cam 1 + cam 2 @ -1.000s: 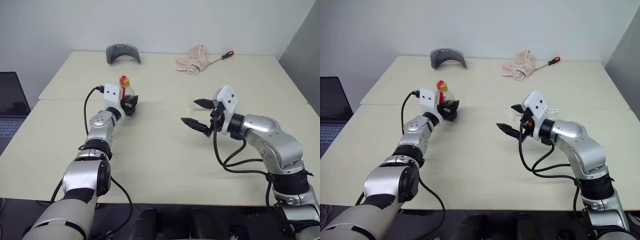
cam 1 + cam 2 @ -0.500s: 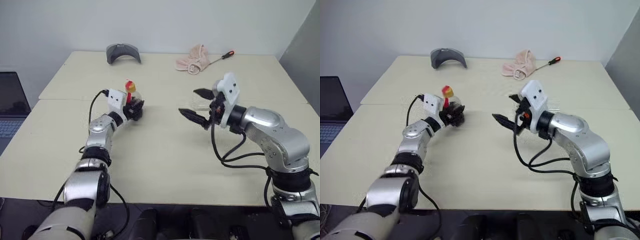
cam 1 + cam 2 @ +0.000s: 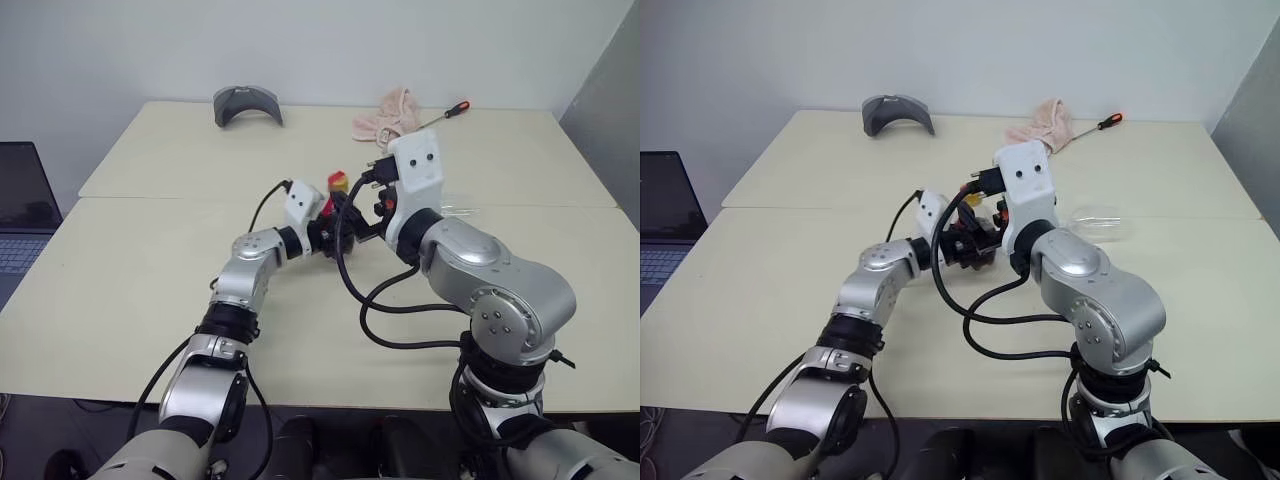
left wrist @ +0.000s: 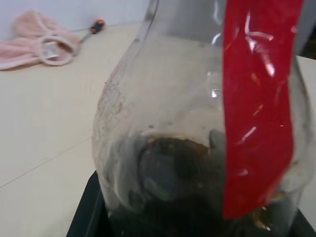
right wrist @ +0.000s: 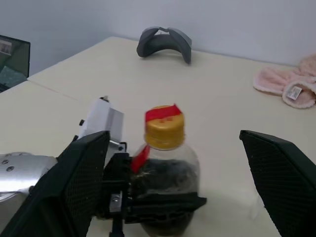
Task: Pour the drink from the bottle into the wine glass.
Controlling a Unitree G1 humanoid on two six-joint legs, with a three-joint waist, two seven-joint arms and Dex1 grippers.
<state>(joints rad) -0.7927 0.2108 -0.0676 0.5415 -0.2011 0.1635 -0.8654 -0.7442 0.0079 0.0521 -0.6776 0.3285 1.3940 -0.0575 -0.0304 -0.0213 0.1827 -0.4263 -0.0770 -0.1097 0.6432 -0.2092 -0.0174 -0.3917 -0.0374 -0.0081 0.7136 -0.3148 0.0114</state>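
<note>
— Since a second ago, both arms have swung toward the table's (image 3: 120, 290) middle; the left gripper (image 5: 148, 200) carried the bottle (image 5: 165, 173) in from the left, and the right gripper (image 5: 182, 182) came across to meet it.

— Fingers?

— Left ones are clenched on the bottle's body, upright, drink (image 4: 192, 197) dark in its lower part, yellow-and-red cap (image 5: 164, 126) on. Right fingers (image 5: 79, 182) are spread wide, one either side of the bottle, not touching.

— The glass?

— A clear thing (image 3: 1098, 221) lies just beyond the right arm; too faint to tell.
</note>
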